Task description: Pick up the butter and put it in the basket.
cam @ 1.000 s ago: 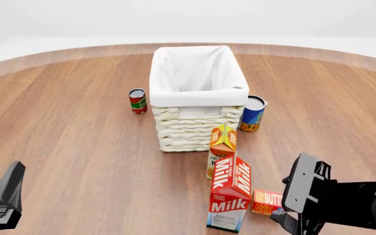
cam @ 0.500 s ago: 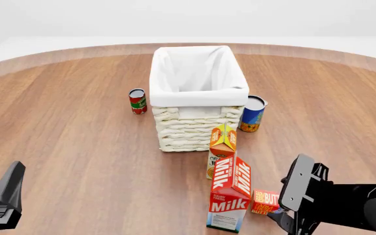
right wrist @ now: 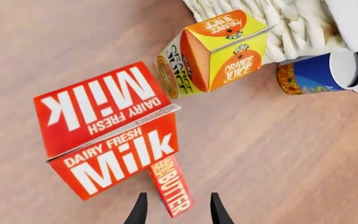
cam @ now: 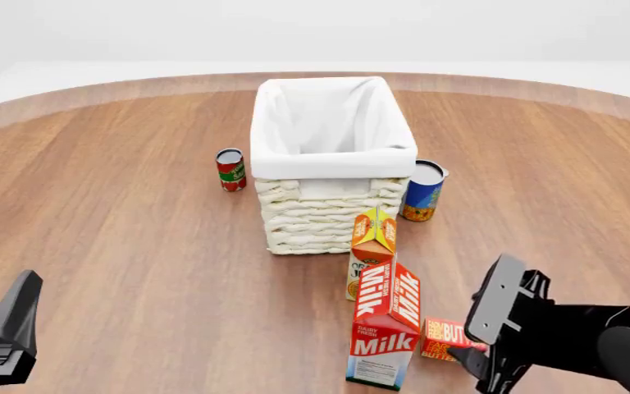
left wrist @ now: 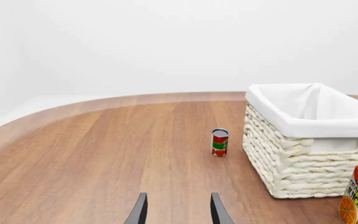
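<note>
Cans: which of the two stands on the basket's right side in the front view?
The blue can, white-topped, beside the basket's right front corner. The red can stands apart on its left.

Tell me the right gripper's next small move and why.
Probably ease the right gripper straight down. Its open fingers already straddle the butter, which lies flat beside the milk carton, so it should lower before closing, avoiding that carton.

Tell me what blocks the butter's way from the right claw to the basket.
The milk carton stands right beside the butter, with the orange juice carton beyond it, before the basket. Nothing separates the open right claw from the butter.
</note>
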Controlling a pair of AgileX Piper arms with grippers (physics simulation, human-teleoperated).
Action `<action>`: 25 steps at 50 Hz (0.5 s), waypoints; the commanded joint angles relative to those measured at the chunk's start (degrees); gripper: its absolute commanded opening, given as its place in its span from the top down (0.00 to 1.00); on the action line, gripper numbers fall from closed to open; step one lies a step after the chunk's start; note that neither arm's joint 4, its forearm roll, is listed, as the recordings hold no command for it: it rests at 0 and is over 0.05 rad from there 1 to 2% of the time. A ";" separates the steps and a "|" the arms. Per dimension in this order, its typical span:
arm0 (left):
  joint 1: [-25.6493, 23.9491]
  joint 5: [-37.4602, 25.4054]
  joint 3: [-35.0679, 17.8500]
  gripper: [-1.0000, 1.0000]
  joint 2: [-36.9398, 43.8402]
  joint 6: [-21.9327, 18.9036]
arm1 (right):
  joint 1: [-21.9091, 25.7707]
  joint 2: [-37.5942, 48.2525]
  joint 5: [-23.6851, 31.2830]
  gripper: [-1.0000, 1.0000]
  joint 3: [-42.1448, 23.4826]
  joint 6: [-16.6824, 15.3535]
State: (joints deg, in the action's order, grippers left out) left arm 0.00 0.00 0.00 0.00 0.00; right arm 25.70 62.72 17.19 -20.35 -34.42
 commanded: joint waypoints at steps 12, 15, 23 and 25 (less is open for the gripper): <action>0.00 0.00 0.00 0.00 0.00 0.00 | 1.25 6.25 -9.09 0.00 3.13 2.11; 0.00 0.00 0.00 0.00 0.00 0.00 | 1.21 6.95 -9.91 0.00 3.41 2.30; 0.00 0.00 0.00 0.00 0.00 0.00 | 1.33 7.89 -11.68 0.00 4.25 2.81; 0.00 0.00 0.00 0.00 0.00 0.00 | 1.37 8.38 -12.46 0.00 4.54 2.92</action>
State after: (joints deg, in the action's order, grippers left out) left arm 0.00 0.00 0.00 0.00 0.00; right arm 26.77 69.26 7.67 -17.00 -32.22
